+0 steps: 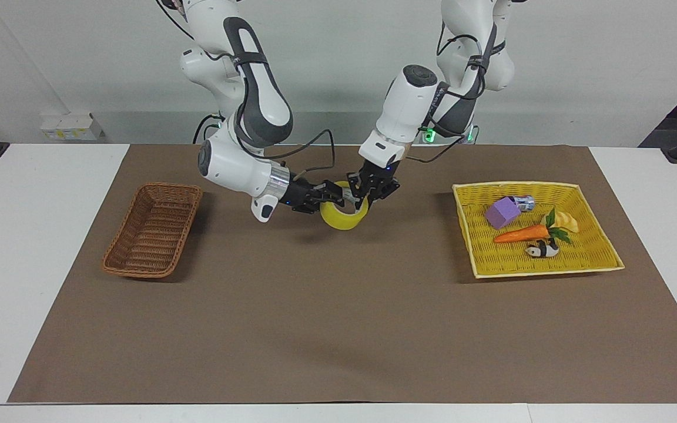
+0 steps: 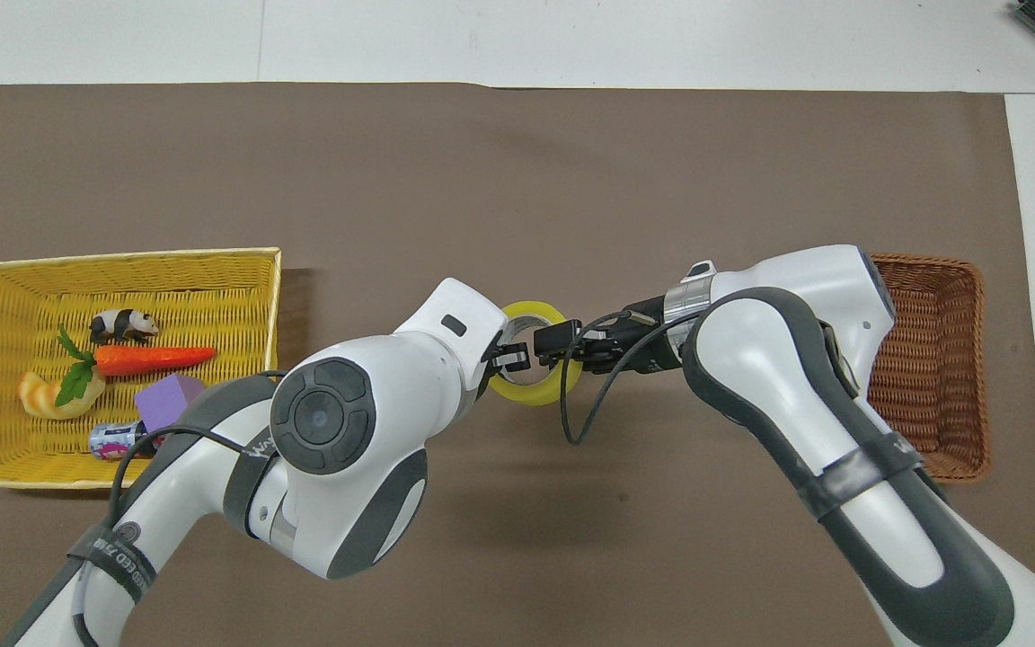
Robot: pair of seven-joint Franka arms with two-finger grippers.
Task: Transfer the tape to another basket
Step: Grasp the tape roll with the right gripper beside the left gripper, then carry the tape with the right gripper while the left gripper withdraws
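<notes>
The yellow tape (image 1: 344, 221) hangs in the air over the brown mat between the two baskets; it also shows in the overhead view (image 2: 526, 394). My left gripper (image 1: 365, 198) comes down from above and is shut on the roll's rim on the side toward the yellow basket (image 2: 507, 358). My right gripper (image 1: 334, 201) reaches in at a downward slant from the brown basket's side, open, with its fingers astride the roll's other rim (image 2: 555, 343). The brown wicker basket (image 1: 165, 187) lies toward the right arm's end of the table (image 2: 931, 262) with nothing in it.
The yellow square basket (image 1: 515, 184) stands toward the left arm's end (image 2: 122, 256). It holds a carrot (image 1: 520, 234), a purple block (image 1: 502, 212), a panda figure (image 1: 541, 251), a small can and a bread-like piece.
</notes>
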